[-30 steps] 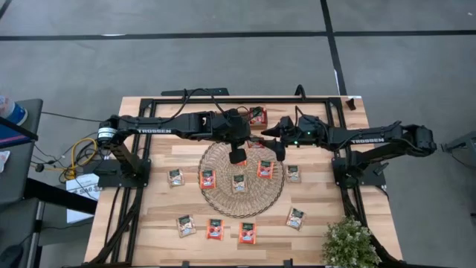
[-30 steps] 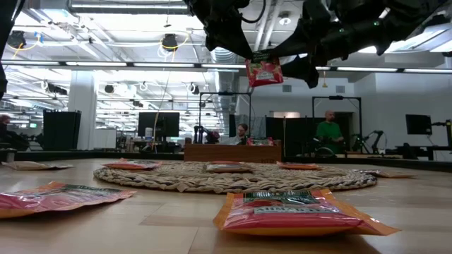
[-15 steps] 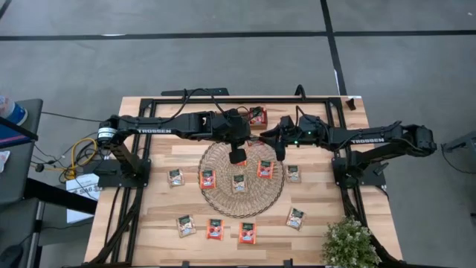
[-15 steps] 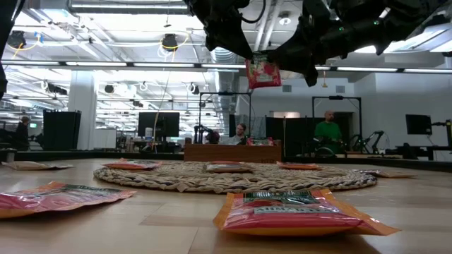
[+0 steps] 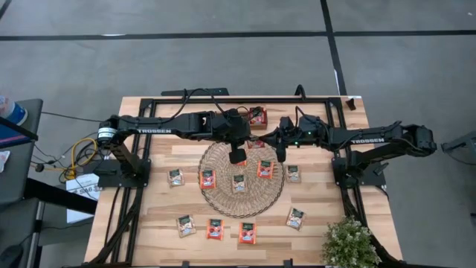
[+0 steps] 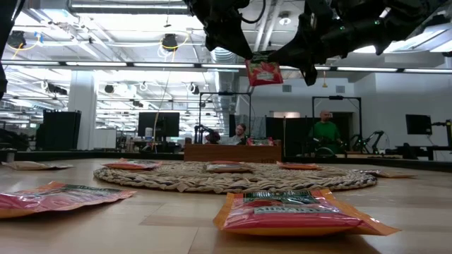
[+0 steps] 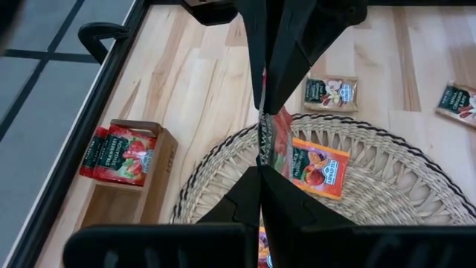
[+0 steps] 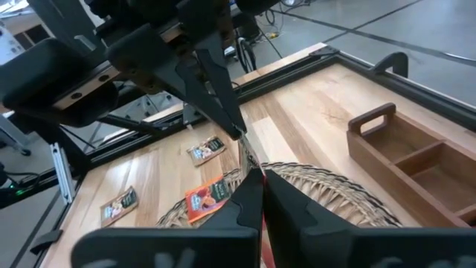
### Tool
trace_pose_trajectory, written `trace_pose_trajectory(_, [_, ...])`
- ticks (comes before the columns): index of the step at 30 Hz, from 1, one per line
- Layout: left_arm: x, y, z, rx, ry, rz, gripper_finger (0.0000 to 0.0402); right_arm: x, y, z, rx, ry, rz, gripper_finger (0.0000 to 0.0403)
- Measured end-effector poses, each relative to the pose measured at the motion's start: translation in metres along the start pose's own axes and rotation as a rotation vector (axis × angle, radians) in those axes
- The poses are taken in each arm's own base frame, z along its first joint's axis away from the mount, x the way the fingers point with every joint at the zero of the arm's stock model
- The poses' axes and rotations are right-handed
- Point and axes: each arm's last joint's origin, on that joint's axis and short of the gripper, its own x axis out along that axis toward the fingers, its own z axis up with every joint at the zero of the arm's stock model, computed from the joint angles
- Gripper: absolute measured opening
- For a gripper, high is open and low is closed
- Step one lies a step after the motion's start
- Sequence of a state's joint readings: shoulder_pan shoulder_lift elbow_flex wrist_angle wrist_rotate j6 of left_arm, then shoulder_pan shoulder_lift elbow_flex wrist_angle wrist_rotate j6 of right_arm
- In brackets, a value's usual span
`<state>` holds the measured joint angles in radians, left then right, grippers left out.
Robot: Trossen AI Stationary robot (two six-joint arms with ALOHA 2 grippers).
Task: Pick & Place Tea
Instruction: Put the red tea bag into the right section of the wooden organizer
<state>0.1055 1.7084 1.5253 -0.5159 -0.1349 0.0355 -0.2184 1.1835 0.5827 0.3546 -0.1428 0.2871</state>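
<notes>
Both grippers meet above the woven mat [image 5: 240, 179], the left gripper [image 6: 248, 56] and right gripper [image 6: 288, 56] both pinching the same red tea sachet [image 6: 263, 73] held in the air. The wooden tray [image 7: 125, 182] holds only a couple of sachets. About a dozen more lie on mat and counter [image 5: 163, 223], so most work remains.

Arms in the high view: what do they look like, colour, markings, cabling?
Both arms are dark, near-black, slender and jointed. Each long link carries pale TROSSEN lettering, on the left arm and the right arm. Black cables loop from the table's far edge onto each arm. A small green light glows near the right wrist. The left gripper has flat black fingers tapering to points; so does the right gripper.
</notes>
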Motion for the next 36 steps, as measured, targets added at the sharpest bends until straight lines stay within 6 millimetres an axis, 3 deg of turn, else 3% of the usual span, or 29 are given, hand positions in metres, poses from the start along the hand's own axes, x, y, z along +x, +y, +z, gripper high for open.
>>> trace_pose_trajectory(13, [0.0,0.002,0.0,-0.022,-0.001,0.081,0.0009,0.0,0.0,0.0,0.001,0.0,-0.004,0.0])
trace_pose_trajectory(28, [-0.001,0.003,0.0,-0.04,0.005,0.126,0.0156,0.0,-0.001,0.0,0.003,-0.012,-0.047,0.0])
trace_pose_trajectory(36, [-0.005,0.004,-0.025,-0.019,0.259,0.175,0.0175,-0.003,-0.019,0.005,0.019,-0.045,-0.153,0.0])
